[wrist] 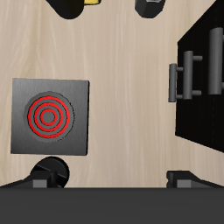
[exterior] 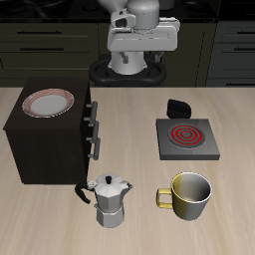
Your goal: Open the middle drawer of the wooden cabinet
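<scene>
We note a plate (exterior: pixel 48 103) atop the cabinet, a moka pot (exterior: pixel 108 199) beside a mug (exterior: pixel 189 195), and a stove burner (exterior: pixel 185 138) farther back.

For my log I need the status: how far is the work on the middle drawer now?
Nothing looks done: the middle drawer sits level with the other fronts of the wooden cabinet. Nothing is in hand; the gripper is on the drawer side of the cabinet. Reaching the handle, gripping and pulling remain.

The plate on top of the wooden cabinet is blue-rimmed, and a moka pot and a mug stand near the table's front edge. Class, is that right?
Not quite: the plate on the wooden cabinet has a red rim, not blue, as the exterior view shows. The moka pot and the mug do stand near the table's front edge.
</scene>
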